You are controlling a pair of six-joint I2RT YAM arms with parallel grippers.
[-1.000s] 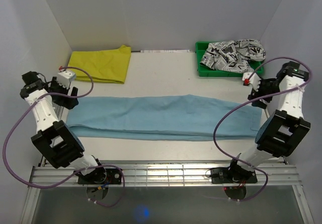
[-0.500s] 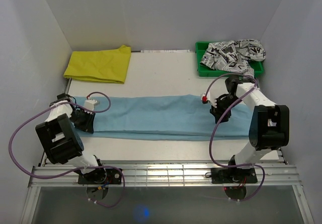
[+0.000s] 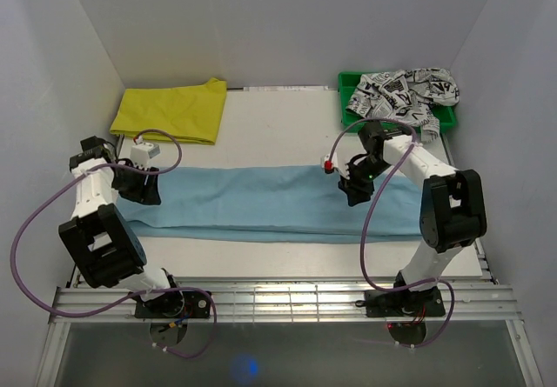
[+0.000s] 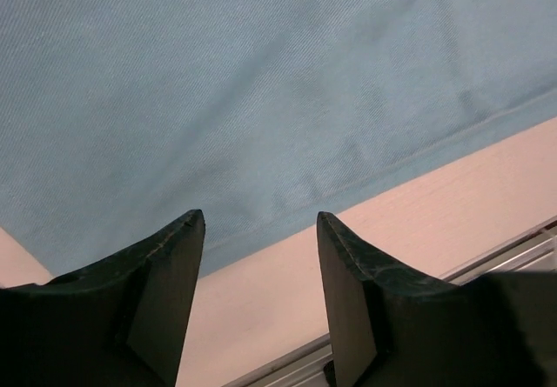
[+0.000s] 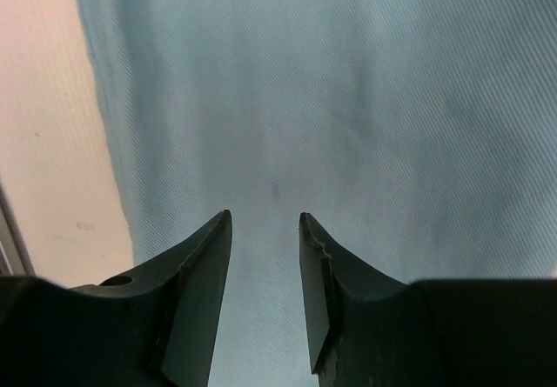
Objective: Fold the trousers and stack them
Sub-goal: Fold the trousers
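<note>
One long strip is lying across the desk [image 3: 278, 130]: the trousers [image 3: 261, 200], seemingly folded lengthwise, with crosswise folds and stacking remaining. Left hand [image 3: 142, 189] and right hand [image 3: 355, 190] are hanging just over them, spread, pinching nothing.

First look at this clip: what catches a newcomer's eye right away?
The light blue trousers lie stretched across the middle of the table, the left gripper over their left end and the right gripper over their right half, both open. A yellow garment lies back left; a printed garment spills from a green bin back right.
</note>
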